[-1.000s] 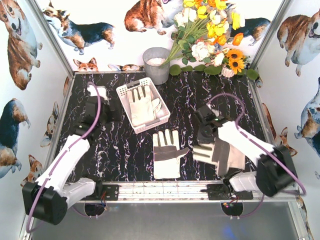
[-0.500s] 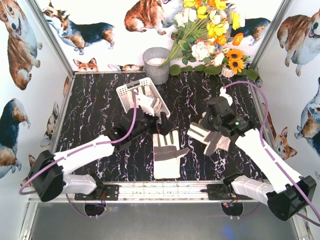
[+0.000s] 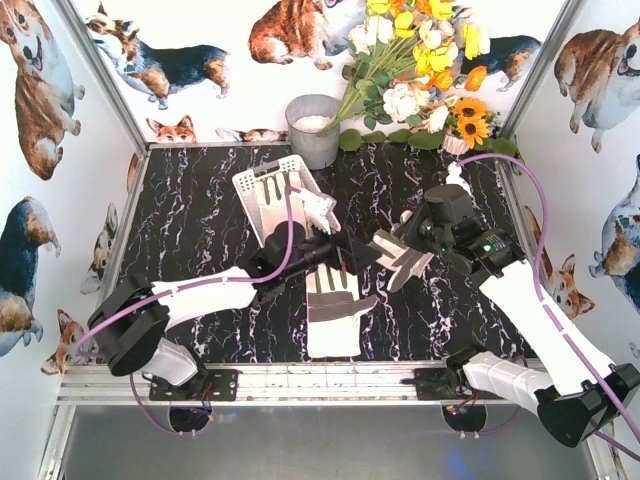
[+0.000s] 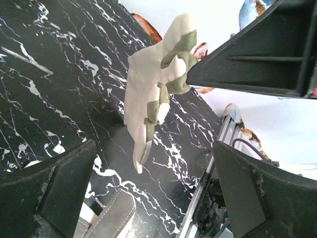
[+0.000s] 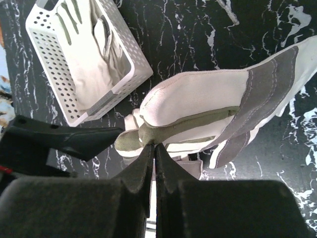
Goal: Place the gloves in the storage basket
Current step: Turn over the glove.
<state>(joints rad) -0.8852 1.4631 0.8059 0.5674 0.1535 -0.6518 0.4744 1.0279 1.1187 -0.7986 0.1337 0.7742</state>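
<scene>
Three gloves at least. Nearest, the flat glove (image 3: pixel 330 315) lies on the worktop (image 3: pixel 200 200), ungrasped. The left claw (image 3: pixel 338 252), jaws wide apart and empty, has swung in from the left side and sits over its fingertips; taking hold of the glove carried by the right claw looks next. The right claw (image 5: pixel 152 148), pinched tight on the carried glove (image 5: pixel 208 109), has risen and moved inward toward the storage basket (image 3: pixel 245 180), not yet over it. Farthest, the stored glove (image 5: pixel 84 54) lies inside.
</scene>
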